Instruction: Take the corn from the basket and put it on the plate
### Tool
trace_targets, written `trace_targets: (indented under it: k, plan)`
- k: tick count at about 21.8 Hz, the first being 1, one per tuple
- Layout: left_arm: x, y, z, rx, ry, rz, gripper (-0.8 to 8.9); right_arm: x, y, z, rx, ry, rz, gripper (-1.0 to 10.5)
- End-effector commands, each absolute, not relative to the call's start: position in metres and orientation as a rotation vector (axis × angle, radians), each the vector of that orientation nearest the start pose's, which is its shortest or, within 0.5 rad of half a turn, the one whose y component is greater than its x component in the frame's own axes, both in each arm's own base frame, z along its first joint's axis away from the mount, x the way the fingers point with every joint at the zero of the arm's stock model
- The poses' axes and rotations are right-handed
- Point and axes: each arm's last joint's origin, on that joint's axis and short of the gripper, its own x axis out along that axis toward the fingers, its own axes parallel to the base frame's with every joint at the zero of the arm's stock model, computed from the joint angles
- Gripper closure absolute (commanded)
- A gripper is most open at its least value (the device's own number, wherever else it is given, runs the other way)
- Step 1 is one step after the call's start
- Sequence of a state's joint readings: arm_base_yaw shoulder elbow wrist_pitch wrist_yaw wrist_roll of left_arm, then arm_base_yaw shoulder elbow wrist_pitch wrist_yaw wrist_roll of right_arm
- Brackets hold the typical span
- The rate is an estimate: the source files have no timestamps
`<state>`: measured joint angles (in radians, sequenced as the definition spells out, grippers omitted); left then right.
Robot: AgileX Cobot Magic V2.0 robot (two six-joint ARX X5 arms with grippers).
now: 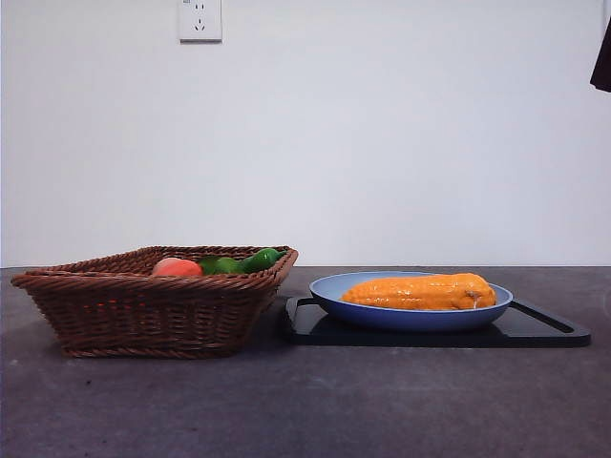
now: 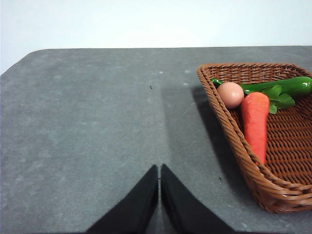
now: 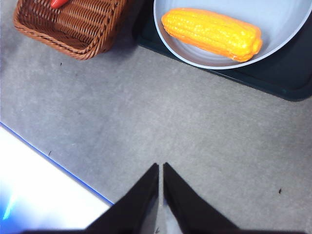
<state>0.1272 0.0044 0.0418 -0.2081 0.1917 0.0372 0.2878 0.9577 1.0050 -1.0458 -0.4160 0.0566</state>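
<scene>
The orange-yellow corn [image 1: 420, 292] lies on its side in the blue plate [image 1: 329, 289], which rests on a flat black tray. In the right wrist view the corn [image 3: 212, 33] lies in the plate [image 3: 287, 19], well ahead of my right gripper [image 3: 161, 168], which is shut and empty above bare table. The brown wicker basket [image 1: 143, 310] stands left of the plate. My left gripper [image 2: 159, 170] is shut and empty over the table beside the basket [image 2: 229, 126]. A black tip of an arm [image 1: 602, 57] shows at the top right corner of the front view.
The basket holds a pinkish-brown egg [image 2: 230, 94], an orange-red carrot [image 2: 255, 124] and a green vegetable [image 2: 287, 87]. The black tray [image 1: 544, 329] sticks out right of the plate. A blue-lined table edge [image 3: 53, 161] runs near my right gripper. A wall socket [image 1: 200, 19] sits high on the back wall.
</scene>
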Motion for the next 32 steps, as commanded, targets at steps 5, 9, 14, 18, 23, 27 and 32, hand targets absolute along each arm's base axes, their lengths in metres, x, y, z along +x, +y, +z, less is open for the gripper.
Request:
trace_targets:
  k: [5, 9, 14, 18, 23, 27, 32]
  plan:
    - [0.093, 0.006, 0.15, -0.005, 0.229, -0.071, 8.06, 0.153, 0.058, 0.313, 0.108, 1.024, 0.624, 9.4]
    - [0.093, 0.006, 0.15, -0.005, 0.229, -0.071, 8.06, 0.156, 0.053, 0.323, -0.018, 0.825, 0.622, 9.4]
    - [0.093, 0.006, 0.15, -0.005, 0.229, -0.071, 8.06, 0.147, 0.028, 0.319, -0.063, 0.306, 0.501, 9.4]
    - [0.093, 0.006, 0.15, -0.005, 0.229, -0.071, 8.06, 0.123, 0.009, 0.28, -0.058, 0.106, 0.354, 9.4]
    - [0.093, 0.006, 0.15, -0.005, 0.229, -0.071, 8.06, 0.105, 0.005, 0.241, -0.087, 0.007, 0.249, 9.4]
    - [0.093, 0.006, 0.15, -0.005, 0.229, -0.071, 8.06, 0.098, 0.005, 0.215, -0.093, -0.027, 0.247, 9.4]
    - [0.093, 0.006, 0.15, -0.005, 0.229, -0.071, 8.06, 0.096, 0.005, 0.191, -0.093, -0.037, 0.238, 9.4]
